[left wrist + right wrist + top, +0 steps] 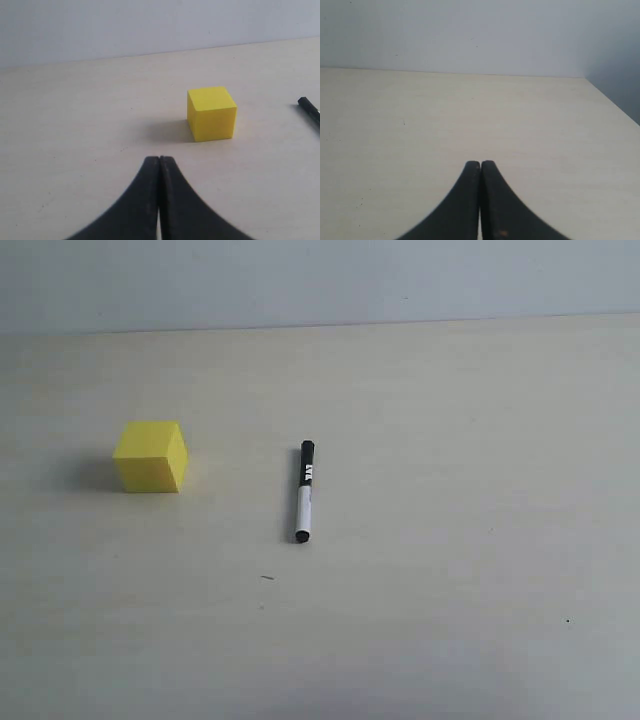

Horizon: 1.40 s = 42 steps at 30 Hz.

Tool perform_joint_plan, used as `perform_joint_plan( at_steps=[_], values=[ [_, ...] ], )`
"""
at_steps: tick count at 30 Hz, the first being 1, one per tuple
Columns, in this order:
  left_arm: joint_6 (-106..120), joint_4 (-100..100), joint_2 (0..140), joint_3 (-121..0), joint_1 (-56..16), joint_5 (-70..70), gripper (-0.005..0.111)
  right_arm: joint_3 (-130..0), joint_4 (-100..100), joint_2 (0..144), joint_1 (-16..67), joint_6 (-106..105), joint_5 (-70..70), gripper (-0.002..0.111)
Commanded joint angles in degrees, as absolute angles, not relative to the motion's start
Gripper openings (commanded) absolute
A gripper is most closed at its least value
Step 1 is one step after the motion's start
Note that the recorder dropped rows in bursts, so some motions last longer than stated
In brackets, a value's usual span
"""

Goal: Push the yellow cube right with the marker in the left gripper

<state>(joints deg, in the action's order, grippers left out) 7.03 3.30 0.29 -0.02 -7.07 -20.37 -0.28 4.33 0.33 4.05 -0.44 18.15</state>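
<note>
The yellow cube [150,456] rests on the pale table at the left of the exterior view. The marker [304,491] lies flat to its right, black cap toward the far side, a cube's width or two away. No arm shows in the exterior view. In the left wrist view the left gripper [159,161] is shut with nothing between its black fingers; the yellow cube [211,113] stands ahead of it and only the marker's black tip [309,109] shows at the frame's edge. The right gripper [480,165] is shut and empty over bare table.
The pale wooden table [450,420] stretches to a grey wall at the back. In the right wrist view the table's side edge [612,102] shows far off at the upper right, with a grey area beyond it.
</note>
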Motion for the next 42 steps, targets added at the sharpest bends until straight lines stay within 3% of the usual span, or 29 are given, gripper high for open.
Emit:
perform_joint_plan(
  at_steps=[1, 10, 20, 25, 35, 42],
  values=[
    [7.0, 3.8, 0.0, 0.0, -7.1, -11.4, 0.000, 0.0, 4.4, 0.0, 3.7, 0.0, 17.2, 0.000],
    [-15.0, 19.5, 0.0, 0.0, -7.1, -1.8, 0.000, 0.0, 4.4, 0.0, 3.7, 0.0, 17.2, 0.000],
    [-23.0, 20.0, 0.0, -1.8, -7.1, 16.9, 0.000, 0.0, 4.4, 0.0, 3.7, 0.0, 17.2, 0.000],
    [-23.0, 16.5, 3.9, -12.0, -7.1, 11.7, 0.000, 0.0, 4.4, 0.0, 3.7, 0.0, 17.2, 0.000],
    [-17.9, 10.4, 26.6, -29.3, -7.1, -6.3, 0.000, 0.0, 4.4, 0.0, 3.7, 0.0, 17.2, 0.000],
    [-11.9, 10.4, 33.6, -31.5, -7.1, -8.6, 0.000, 0.0, 4.4, 0.0, 3.7, 0.0, 17.2, 0.000]
  ],
)
